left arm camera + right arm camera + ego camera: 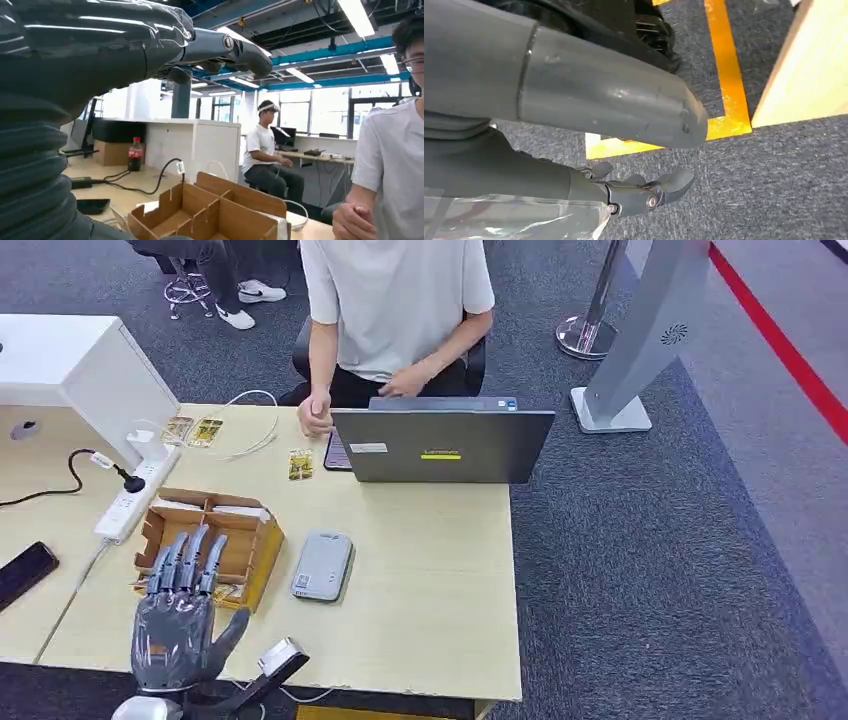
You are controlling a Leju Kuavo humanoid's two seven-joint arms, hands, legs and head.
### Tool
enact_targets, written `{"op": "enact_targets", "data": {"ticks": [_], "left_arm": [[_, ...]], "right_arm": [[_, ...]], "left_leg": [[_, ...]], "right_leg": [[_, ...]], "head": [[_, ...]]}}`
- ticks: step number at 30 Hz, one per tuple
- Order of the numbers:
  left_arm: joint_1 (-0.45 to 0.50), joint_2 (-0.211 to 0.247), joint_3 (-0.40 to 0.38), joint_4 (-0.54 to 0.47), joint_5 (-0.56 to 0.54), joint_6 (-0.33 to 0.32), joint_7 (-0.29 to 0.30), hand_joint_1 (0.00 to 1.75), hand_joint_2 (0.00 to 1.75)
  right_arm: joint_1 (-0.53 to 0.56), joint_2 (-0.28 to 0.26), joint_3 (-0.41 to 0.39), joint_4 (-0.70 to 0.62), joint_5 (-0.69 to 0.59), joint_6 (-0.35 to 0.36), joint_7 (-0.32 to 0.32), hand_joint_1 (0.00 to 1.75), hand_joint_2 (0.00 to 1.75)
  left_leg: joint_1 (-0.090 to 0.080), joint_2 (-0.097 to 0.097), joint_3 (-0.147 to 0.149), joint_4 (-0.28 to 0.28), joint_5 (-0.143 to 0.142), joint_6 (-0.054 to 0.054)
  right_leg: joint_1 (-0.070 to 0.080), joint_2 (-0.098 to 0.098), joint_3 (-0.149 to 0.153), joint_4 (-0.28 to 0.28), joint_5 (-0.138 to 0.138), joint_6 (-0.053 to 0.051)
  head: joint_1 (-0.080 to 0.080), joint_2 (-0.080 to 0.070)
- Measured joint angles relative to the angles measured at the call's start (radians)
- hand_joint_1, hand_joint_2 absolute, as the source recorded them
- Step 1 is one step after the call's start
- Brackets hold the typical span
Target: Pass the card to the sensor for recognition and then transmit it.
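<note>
In the head view, a pale wooden table [430, 580] is seen on dark grey carpet [650, 570]. The left hand [180, 615] is held flat above the near left part of the table, its fingers straight, slightly apart and empty, their tips reaching over a compartmented cardboard box [235, 530]. A card [228, 592] can be made out at the near edge of this box, just beside the fingers. A grey sensor device [322, 566] lies flat just beside the box. Further cards [300, 464] lie at the far side, close to an open laptop [440, 445], behind which a seated person [395, 310] is placed, one fist resting on the table. A white power strip [135, 495] and a black phone [25, 573] are found on the left, beside a white cabinet [75, 365]. A grey stand [640, 340] and a red barrier belt [775, 340] are seen on the right.

In the left wrist view, the same box [210, 215] is shown below the extended fingers [235, 47]. An office room is revealed, with blue ceiling beams [330, 47], large windows, a cola bottle [135, 155] on the table and a second person [267, 150] seated at a far desk.

In the right wrist view, the right hand [644, 192] is seen hanging over carpet crossed by yellow tape [724, 65]; its fingers are extended, and nothing is held.
</note>
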Motion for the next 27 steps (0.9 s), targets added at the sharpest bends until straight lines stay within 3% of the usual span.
{"op": "enact_targets", "data": {"ticks": [6,10,16,27], "left_arm": [[-0.026,-0.043,0.074,0.044,0.000,0.002,-0.064,0.00,1.75],[-0.043,-0.055,0.122,0.087,0.000,0.022,-0.073,0.00,1.75],[-0.064,-0.033,0.151,0.166,0.000,0.051,0.008,0.00,1.75],[-0.100,0.027,0.165,0.363,0.000,0.143,0.012,0.00,1.75]], "right_arm": [[-0.001,0.001,0.000,0.000,0.011,0.000,0.000,0.00,0.00],[-0.001,0.001,0.000,0.000,0.019,0.001,0.000,0.00,0.00],[-0.001,0.001,0.000,0.000,0.028,0.003,0.000,0.00,0.00],[0.001,0.003,-0.001,0.001,0.035,0.003,0.000,0.00,0.00]], "left_leg": [[0.000,0.000,0.000,0.000,0.000,0.000],[0.000,0.000,0.000,0.000,0.000,0.000],[0.000,0.000,0.000,0.000,0.000,0.000],[0.000,0.000,0.000,0.000,0.000,0.000]], "right_leg": [[0.000,0.000,0.000,0.000,0.000,0.000],[0.000,0.000,0.000,0.000,0.000,0.000],[0.000,0.000,0.000,0.000,0.000,0.000],[0.000,0.000,0.000,0.000,0.000,0.000]], "head": [[0.000,0.000],[0.000,0.000],[0.000,0.000],[0.000,0.000]]}}
